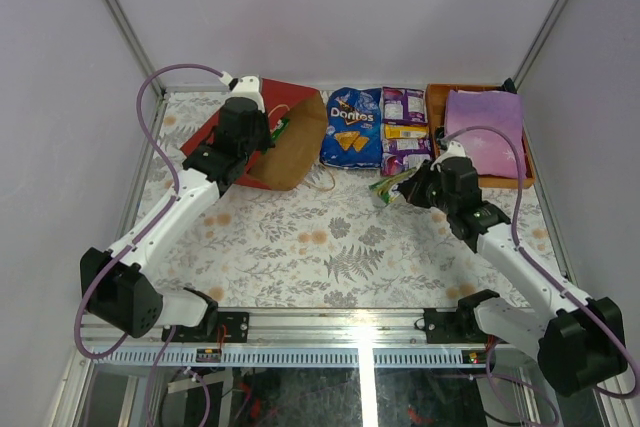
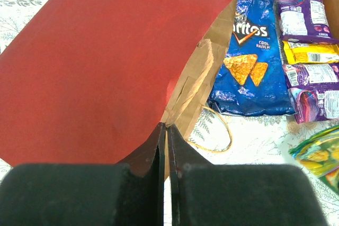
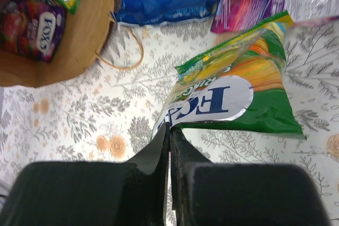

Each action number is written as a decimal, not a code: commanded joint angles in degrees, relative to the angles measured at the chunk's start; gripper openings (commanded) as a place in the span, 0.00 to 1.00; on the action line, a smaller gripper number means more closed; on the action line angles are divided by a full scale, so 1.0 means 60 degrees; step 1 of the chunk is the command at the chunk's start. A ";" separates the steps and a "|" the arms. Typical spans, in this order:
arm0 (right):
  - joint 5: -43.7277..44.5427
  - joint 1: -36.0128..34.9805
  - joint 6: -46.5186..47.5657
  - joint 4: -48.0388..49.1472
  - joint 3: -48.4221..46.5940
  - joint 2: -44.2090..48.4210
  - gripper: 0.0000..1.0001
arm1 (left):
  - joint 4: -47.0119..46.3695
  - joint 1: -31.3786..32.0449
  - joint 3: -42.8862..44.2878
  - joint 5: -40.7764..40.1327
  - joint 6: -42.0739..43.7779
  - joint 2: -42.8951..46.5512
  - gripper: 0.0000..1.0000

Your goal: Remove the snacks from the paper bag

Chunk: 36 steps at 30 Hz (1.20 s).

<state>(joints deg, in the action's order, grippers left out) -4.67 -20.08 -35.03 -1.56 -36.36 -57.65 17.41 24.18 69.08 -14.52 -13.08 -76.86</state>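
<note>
Your right gripper (image 3: 169, 126) is closed tight on a corner of the green candy packet (image 3: 238, 93), near the purple packets (image 2: 304, 11). Your left gripper (image 2: 165, 128) is clamped on the mouth edge of the red paper bag (image 2: 95, 62). The bag lies at the back left with at least three candy packets (image 3: 39, 25) inside and the blue chip bag (image 2: 249, 62) just beside it.

Open tabletop (image 1: 300, 247) near the bases; Doritos bag (image 1: 352, 127) and packets (image 1: 404, 122) close beside the paper bag (image 1: 292, 145) mouth

A flat lilac item (image 1: 487, 127) lies in an orange tray (image 1: 432, 109) at the far right of the floral-patterned table (image 1: 330, 242)
</note>
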 commanded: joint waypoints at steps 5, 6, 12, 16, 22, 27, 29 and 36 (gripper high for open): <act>0.0308 0.0040 -0.0093 -0.1305 -0.0559 -0.0001 0.00 | -0.0123 0.0089 0.0008 -0.0130 0.0155 0.0282 0.02; 0.0752 0.0047 -0.0139 -0.1515 -0.0519 0.0270 0.00 | -0.0150 0.0086 -0.0019 -0.0128 0.0158 0.0264 0.02; 0.1550 0.1252 -0.0359 -0.2902 -0.0570 0.1459 0.00 | -0.0340 0.0091 -0.0104 -0.0102 0.0208 0.0074 0.02; 0.0421 0.3074 -0.0705 -0.3411 -0.0546 0.1322 0.00 | -0.0396 0.0071 -0.0138 -0.0209 0.0378 -0.0048 0.02; 0.0385 0.4594 -0.1269 -0.3948 -0.0712 0.1311 0.00 | -0.0486 0.0072 -0.0314 -0.0453 0.0560 0.0096 0.02; 0.1416 0.4895 -0.1323 -0.4460 -0.1299 0.1401 0.00 | -0.0778 0.0083 -0.0568 -0.0370 0.0651 0.0326 0.02; 0.1920 0.4911 -0.1578 -0.4505 -0.1338 0.1476 0.00 | -0.0876 0.0076 -0.0645 -0.0426 0.0707 0.0388 0.02; 0.3874 0.4935 -0.3359 -0.5634 -0.1646 0.1168 0.00 | -0.0864 0.0080 -0.0625 -0.0117 0.0628 0.0408 0.02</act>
<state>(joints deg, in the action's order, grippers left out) 8.86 9.17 -48.14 -31.42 -42.22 -50.00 15.99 24.38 65.65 -15.53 -10.15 -76.09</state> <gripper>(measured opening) 0.011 0.022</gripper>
